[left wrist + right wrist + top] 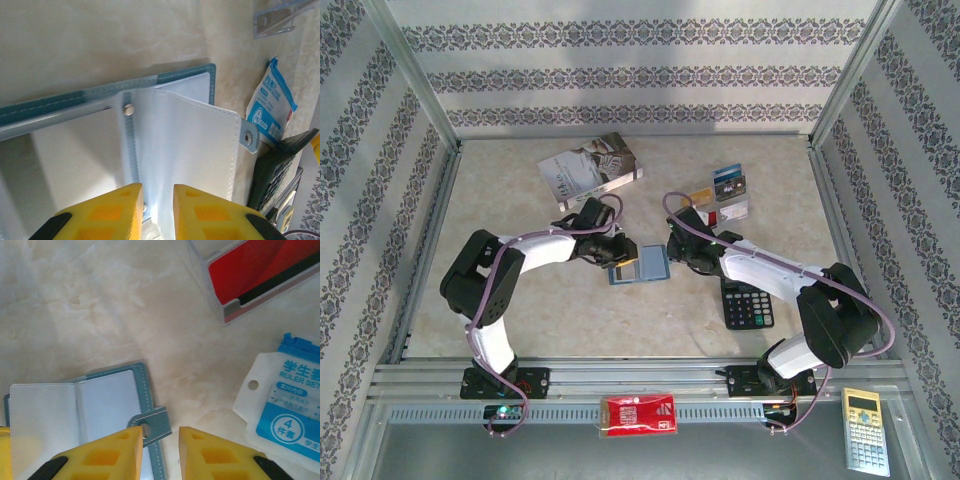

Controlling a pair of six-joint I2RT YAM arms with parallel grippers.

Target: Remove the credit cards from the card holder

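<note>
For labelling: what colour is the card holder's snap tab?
Blue-grey tab, clearest in the right wrist view.

Card holder [165, 135]: stitched blue-grey leatherette cover, glossy translucent plastic sleeves [200, 155], shiny metal snap [129, 109]. Table [90, 300]: smooth marble-look top, faint sheen.

Beige marbled tabletop [620, 310] within 3 grey-striped, patterned wallpaper walls [640, 60], aluminium frame posts [415, 75], soft even light

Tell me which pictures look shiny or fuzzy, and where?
Left wrist: glare whitens the card holder's plastic sleeves, and the yellow fingers up close look soft. Right wrist: the red card is blurry. Top external: even light, fairly sharp.
</note>
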